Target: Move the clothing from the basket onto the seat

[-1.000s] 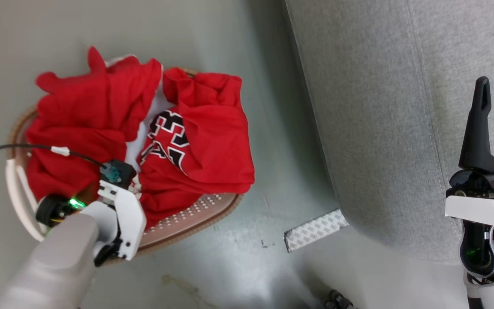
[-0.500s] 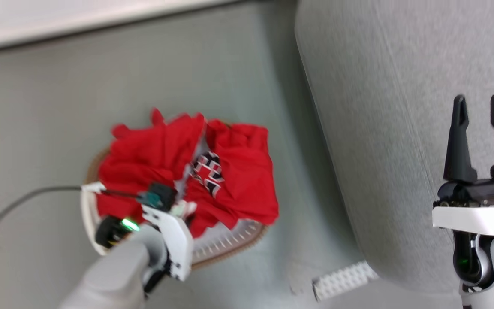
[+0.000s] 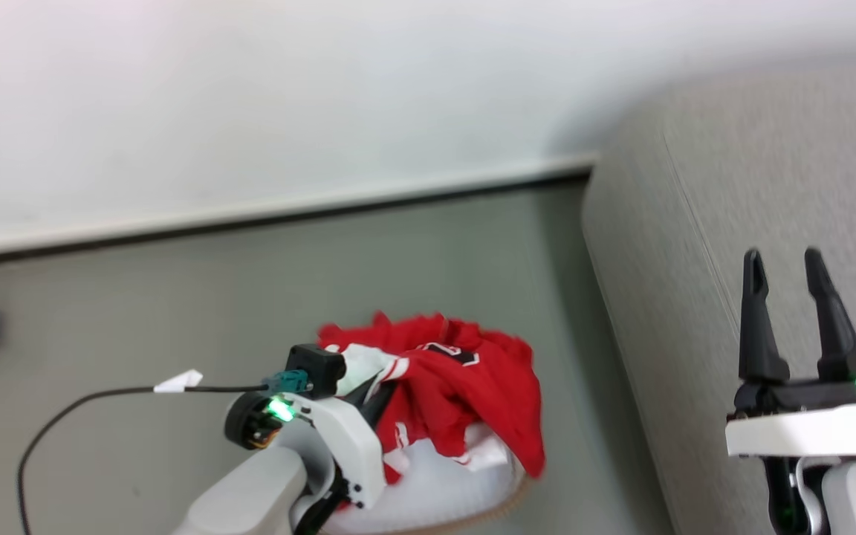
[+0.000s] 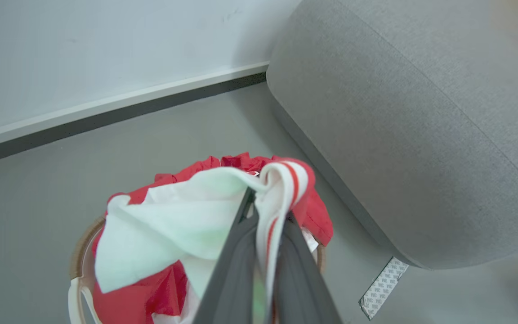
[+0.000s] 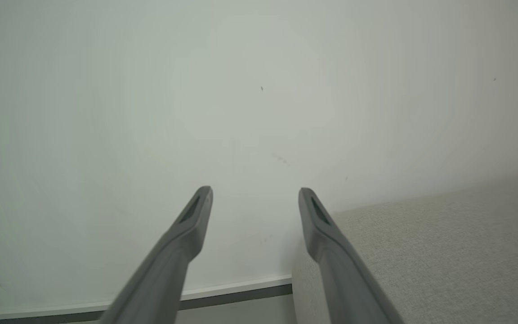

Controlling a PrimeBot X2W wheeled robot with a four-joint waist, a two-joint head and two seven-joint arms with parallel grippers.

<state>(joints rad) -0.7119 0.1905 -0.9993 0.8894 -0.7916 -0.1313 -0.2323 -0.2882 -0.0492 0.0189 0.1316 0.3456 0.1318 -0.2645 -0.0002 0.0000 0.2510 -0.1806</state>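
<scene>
My left gripper (image 4: pixel 268 207) pinches the clothing (image 4: pixel 160 216) by its striped hem alone; it may slip free, or snag the basket (image 4: pixel 78 252). My right gripper (image 3: pixel 785 286) hangs spread over the seat (image 4: pixel 421 135).

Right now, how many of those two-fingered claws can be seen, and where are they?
2. The left gripper is shut on the clothing, above the basket. The right gripper is open and empty, by the seat. None seems hidden.

white wall (image 3: pixel 324 111) — grey floor (image 3: pixel 138 297)
</scene>
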